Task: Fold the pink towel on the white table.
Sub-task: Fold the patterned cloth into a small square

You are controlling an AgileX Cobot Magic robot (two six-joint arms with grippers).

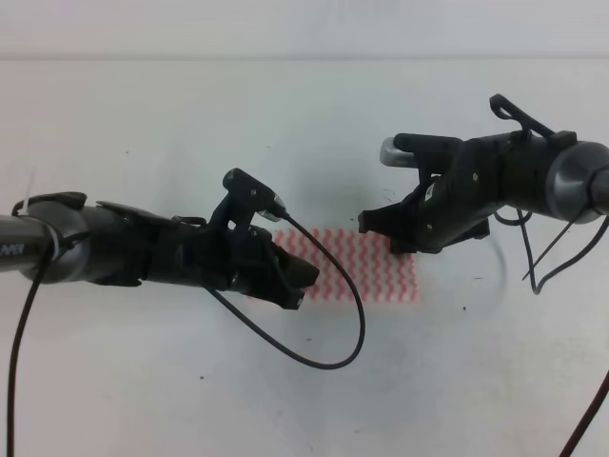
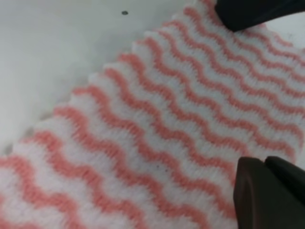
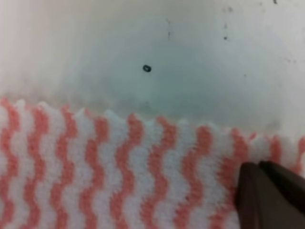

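The pink towel [image 1: 366,271] lies flat on the white table [image 1: 285,400] near the middle, showing its pink and white wavy stripes. My left gripper [image 1: 303,286] hovers low over the towel's left end. In the left wrist view it [image 2: 259,105] is shut, both dark fingertips together at the bottom right, with my right gripper at the top right. My right gripper [image 1: 385,236] sits over the towel's far right edge with its jaws shut. The right wrist view shows both fingertips together [image 3: 269,195], below the towel's [image 3: 119,171] scalloped edge.
A black cable [image 1: 333,360] loops from the left arm onto the table in front of the towel. Thin cables [image 1: 542,271] hang off the right arm. The table's far edge [image 1: 304,59] runs along the top. A small dark speck [image 3: 147,68] marks the bare tabletop beyond the towel.
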